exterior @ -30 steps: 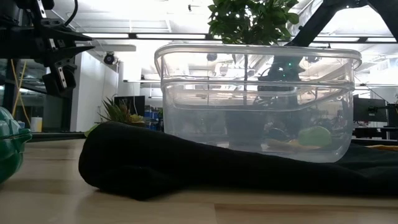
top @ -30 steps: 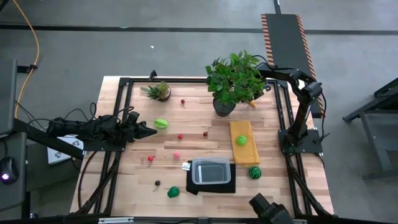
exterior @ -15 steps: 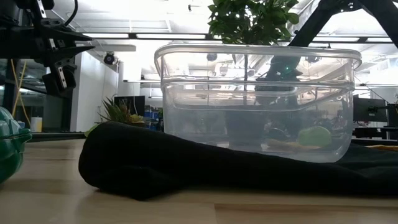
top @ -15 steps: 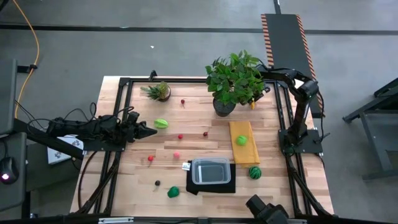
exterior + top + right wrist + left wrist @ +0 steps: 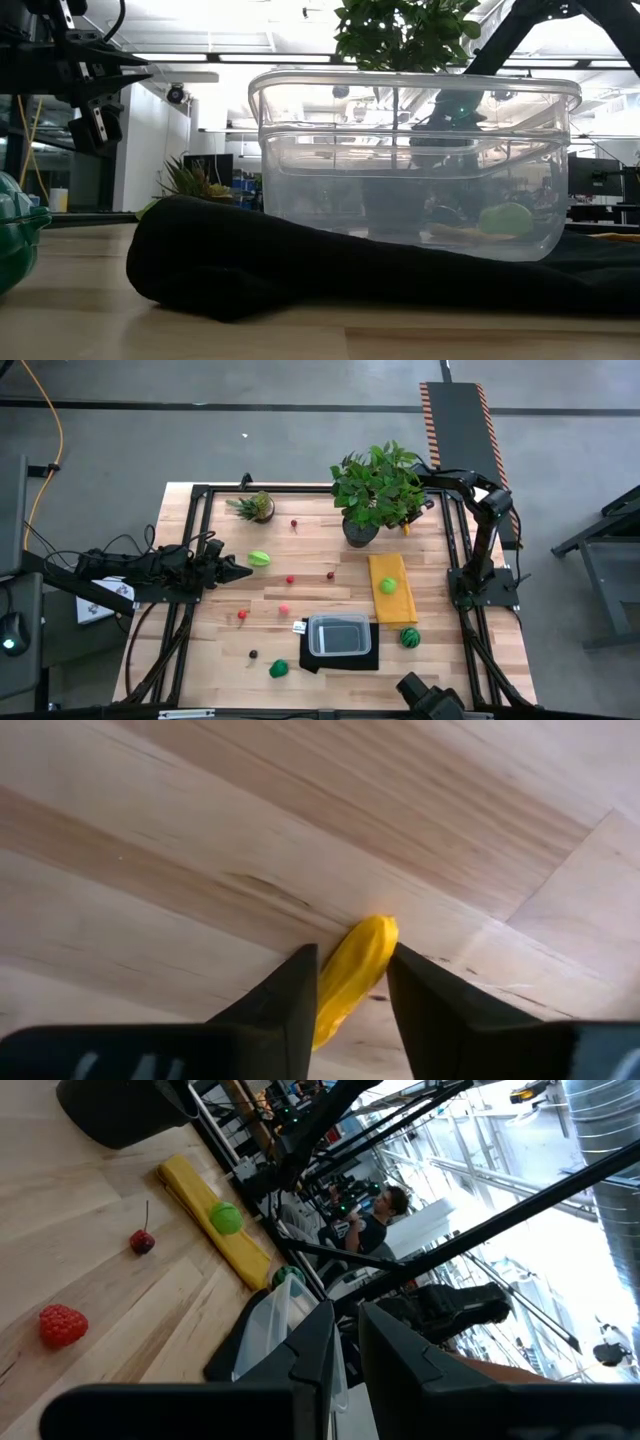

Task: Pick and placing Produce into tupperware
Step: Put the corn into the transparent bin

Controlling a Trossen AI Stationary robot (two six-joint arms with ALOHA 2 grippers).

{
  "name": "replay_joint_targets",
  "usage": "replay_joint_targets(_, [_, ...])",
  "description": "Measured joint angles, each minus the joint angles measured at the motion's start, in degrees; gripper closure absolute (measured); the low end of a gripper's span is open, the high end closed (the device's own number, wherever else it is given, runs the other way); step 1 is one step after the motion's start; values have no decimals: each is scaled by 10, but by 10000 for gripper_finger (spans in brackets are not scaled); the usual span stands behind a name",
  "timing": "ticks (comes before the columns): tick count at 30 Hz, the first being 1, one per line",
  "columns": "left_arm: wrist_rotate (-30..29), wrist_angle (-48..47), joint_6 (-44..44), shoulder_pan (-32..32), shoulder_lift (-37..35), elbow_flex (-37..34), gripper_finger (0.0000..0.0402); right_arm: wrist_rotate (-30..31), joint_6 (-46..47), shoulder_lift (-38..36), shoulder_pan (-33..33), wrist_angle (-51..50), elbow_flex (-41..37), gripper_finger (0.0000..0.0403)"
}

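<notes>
At table's far right corner, under big plant's leaves: right gripper [image 5: 348, 982] pointed down at wood, fingers [image 5: 283, 1005] narrowly parted around yellow produce piece [image 5: 354, 972] lying on table; squeeze not confirmed. Left gripper [image 5: 241, 571] at 9 o'clock side of table, hovering level, fingers [image 5: 318, 1355] near-closed, nothing between; green produce [image 5: 260, 558] just past its tip. Tupperware [image 5: 339, 635] on black mat [image 5: 310, 661] at 6 o'clock edge, holding nothing. Green piece [image 5: 388, 586] on yellow cloth [image 5: 392, 588], striped melon [image 5: 410, 637] at 3 o'clock of tupperware.
</notes>
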Motion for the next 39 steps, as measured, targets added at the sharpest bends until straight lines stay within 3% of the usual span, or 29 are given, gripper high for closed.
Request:
replay_joint_targets(13, [0, 0, 0, 0, 0, 0, 360, 0, -2, 0, -8, 2, 1, 340])
replay_joint_targets(32, [0, 0, 0, 0, 0, 0, 360, -31, -22, -23, -81, -65, 127, 341])
replay_joint_targets(39, [0, 0, 0, 0, 0, 0, 360, -41, -24, -55, -102, -77, 132, 341])
